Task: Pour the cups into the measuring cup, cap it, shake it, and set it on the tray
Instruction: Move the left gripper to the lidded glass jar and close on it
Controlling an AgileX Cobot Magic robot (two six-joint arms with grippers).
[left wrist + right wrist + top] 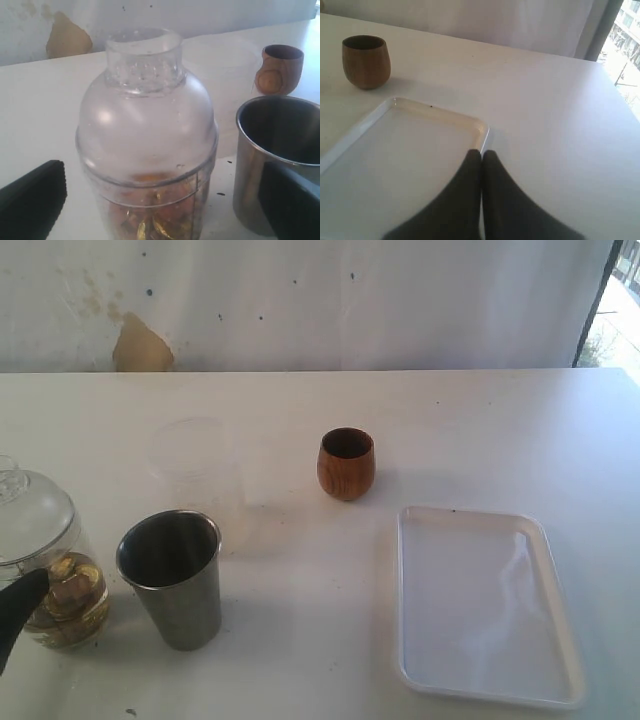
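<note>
- We see the measuring cup [45, 560] at the lower left of the exterior frame, partly cut off by the left edge. It stands upright on the white table [300, 640].
- A clear domed lid [145, 115] with an open neck sits on top of it.
- Through its wall we make out amber, golden contents in the lower part; what they are we cannot tell.
- The left gripper [162, 180] straddles the measuring cup with its jaws spread wide. A black finger [32, 200] stands to each side, a gap shows between each and the plastic, and nothing is pinched.
- The steel tumbler [172, 578] stands upright just right of the measuring cup, in the lower left quarter of the exterior frame. Its inside is dark.
- Above the tumbler in that frame, a frosted plastic cup [195, 465] shows faintly against the table.
- The wooden cup [347, 463] stands upright near the middle of the exterior frame, apart from the other vessels.
- The tray [480, 620] lies flat at the lower right of the exterior frame, well apart from the measuring cup.
- The right gripper [481, 155] has its two dark fingers pressed together, with nothing between them. It is held short of the tray, on the near side.
</note>
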